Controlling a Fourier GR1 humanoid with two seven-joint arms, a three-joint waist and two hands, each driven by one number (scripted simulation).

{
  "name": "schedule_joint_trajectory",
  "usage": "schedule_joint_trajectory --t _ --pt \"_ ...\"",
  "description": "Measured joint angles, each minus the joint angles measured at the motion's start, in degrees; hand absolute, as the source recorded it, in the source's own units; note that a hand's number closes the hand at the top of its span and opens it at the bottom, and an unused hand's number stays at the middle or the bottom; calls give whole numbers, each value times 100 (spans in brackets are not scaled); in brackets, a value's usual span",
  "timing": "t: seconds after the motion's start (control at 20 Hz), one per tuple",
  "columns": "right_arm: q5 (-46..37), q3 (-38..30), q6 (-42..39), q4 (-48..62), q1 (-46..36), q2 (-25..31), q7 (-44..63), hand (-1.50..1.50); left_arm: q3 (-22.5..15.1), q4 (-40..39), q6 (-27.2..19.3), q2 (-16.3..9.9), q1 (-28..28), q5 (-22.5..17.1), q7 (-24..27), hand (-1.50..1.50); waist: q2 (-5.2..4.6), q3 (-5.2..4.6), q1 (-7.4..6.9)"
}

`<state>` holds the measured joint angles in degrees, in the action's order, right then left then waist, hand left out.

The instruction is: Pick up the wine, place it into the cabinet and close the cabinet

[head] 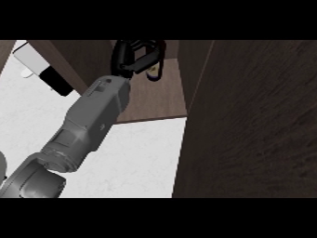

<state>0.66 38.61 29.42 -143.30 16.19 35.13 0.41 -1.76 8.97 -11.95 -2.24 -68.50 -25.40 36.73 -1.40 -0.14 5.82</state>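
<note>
Since the wine bottle (154, 70) is mostly hidden, only a small gold and dark patch shows just beside the fingers of the hand (135, 55), inside the cabinet (154, 100). Which arm this is, I can't say for sure; it comes in from lower left, so I read it as the left. Fingers are beside the bottle, not holding it as far as I can see. Long axis: can't tell, too little shows; a guess is roughly upright, neck toward the hand. Handling judgement: glass, stiff, smooth so slippery, fragile, heavy low down. Best hold is round the body or just under the shoulder, not the neck tip. Door (257, 121) stands open, well off to the hand's right. White counter (140, 158) lies below the forearm.
</note>
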Motion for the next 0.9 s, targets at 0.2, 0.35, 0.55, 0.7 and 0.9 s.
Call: schedule_joint_trajectory --t 0.2,0.35,0.55,0.7,0.9 --pt "-1 -23 71 -21 53 7 28 -150 45 39 248 74 -123 -23 -77 -150 42 3 -113" --pt "-1 -93 104 -37 89 47 67 -150 43 81 361 134 -105 -30 -83 -150 72 5 -189" --pt "4 -216 102 -54 150 131 122 -150 26 201 481 186 -43 -27 -162 -150 112 8 -303" --pt "-3 -190 141 -64 237 150 95 -150 -1 317 525 205 74 -80 -173 -150 138 8 -328" --pt "2 -312 153 -72 304 208 86 -150 -130 605 712 217 259 -222 -302 -150 173 10 -377"
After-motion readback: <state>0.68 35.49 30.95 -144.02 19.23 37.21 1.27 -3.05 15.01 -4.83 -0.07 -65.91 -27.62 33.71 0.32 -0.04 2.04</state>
